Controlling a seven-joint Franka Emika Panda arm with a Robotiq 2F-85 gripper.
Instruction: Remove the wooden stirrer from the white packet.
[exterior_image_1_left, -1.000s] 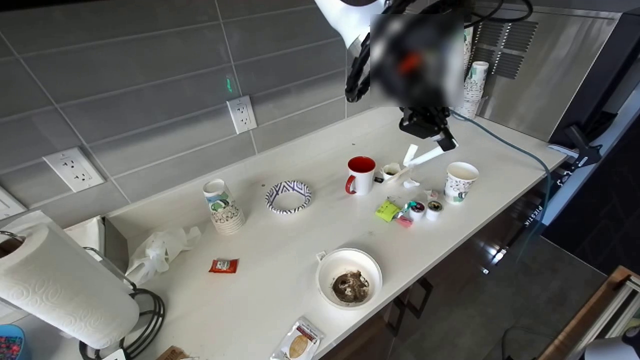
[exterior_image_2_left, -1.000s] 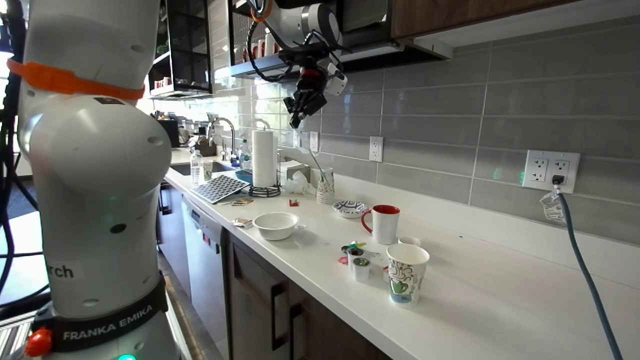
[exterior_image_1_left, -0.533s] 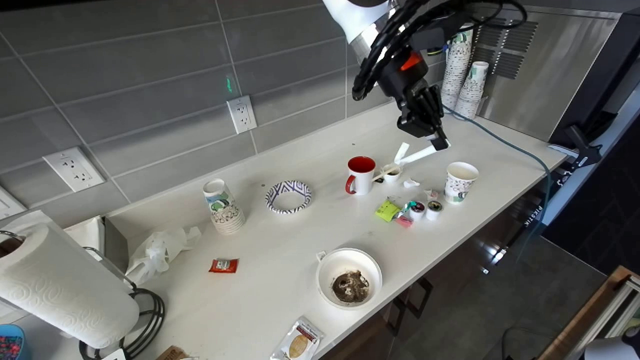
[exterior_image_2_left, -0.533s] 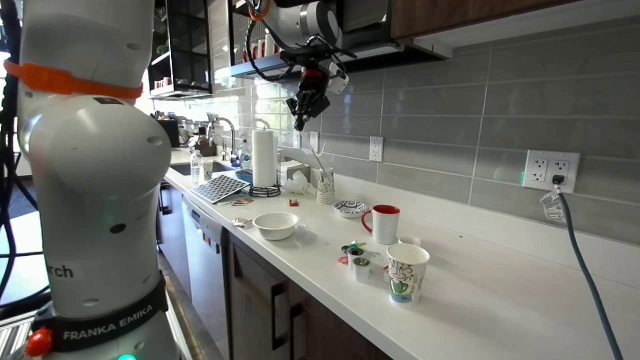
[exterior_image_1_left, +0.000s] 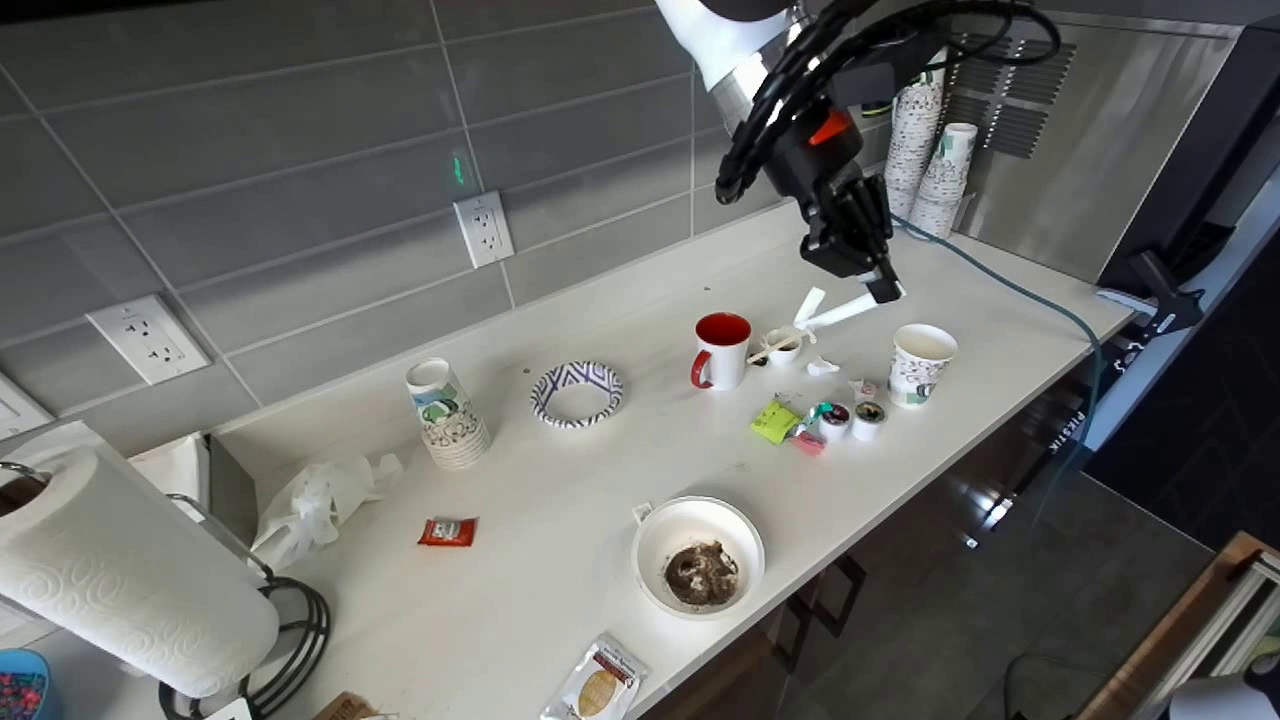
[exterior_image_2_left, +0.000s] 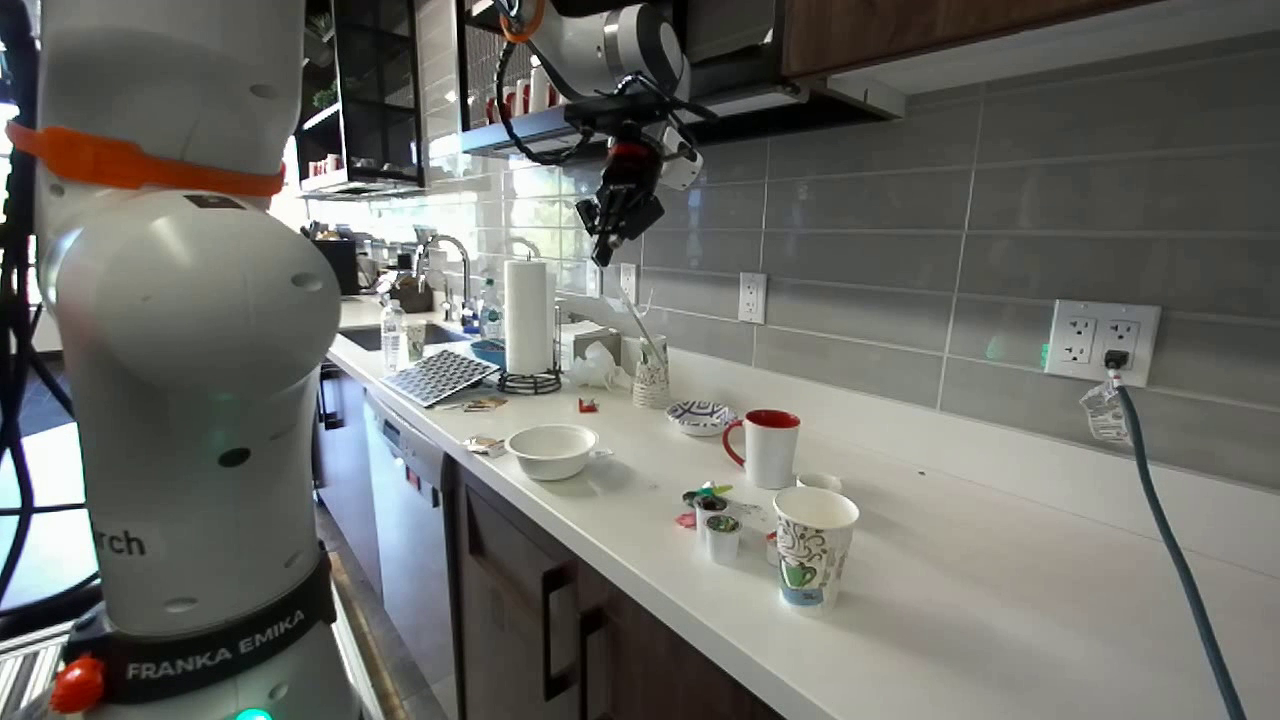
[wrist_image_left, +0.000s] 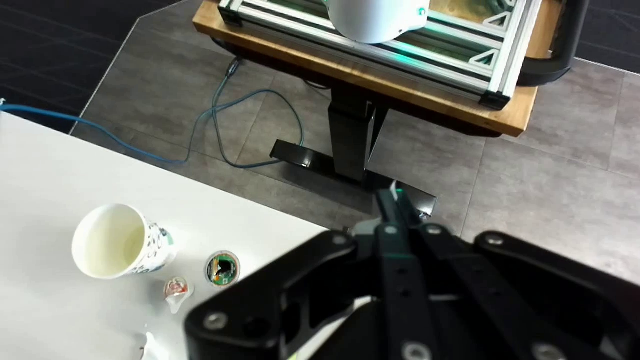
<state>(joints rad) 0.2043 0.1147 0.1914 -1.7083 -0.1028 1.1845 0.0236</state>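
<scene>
My gripper (exterior_image_1_left: 884, 286) hangs above the counter, shut on one end of the white packet (exterior_image_1_left: 846, 312). The packet slants away from the fingertips, and at its far end a torn white strip (exterior_image_1_left: 809, 304) stands off in a V. From that end the pale tan wooden stirrer (exterior_image_1_left: 777, 348) sticks out; how much of it is still inside the paper is hidden. In the other exterior angle the gripper (exterior_image_2_left: 602, 252) points down with the thin stick below it. In the wrist view a sliver of white paper shows between the touching fingertips of the gripper (wrist_image_left: 396, 196).
Beneath lie a red-lined mug (exterior_image_1_left: 722, 350), a small white cup (exterior_image_1_left: 783, 345), a paper cup (exterior_image_1_left: 920, 364), small pods (exterior_image_1_left: 868, 420) and a green wrapper (exterior_image_1_left: 775, 422). A patterned bowl (exterior_image_1_left: 577, 394) and a white bowl (exterior_image_1_left: 697, 557) stand on the counter. Tiled wall (exterior_image_1_left: 590, 130) behind.
The gripper has shifted slightly, carrying packet and stirrer a little toward the mug and slightly lower. The torn strip and the stick sway a bit. The gripper stays shut.
</scene>
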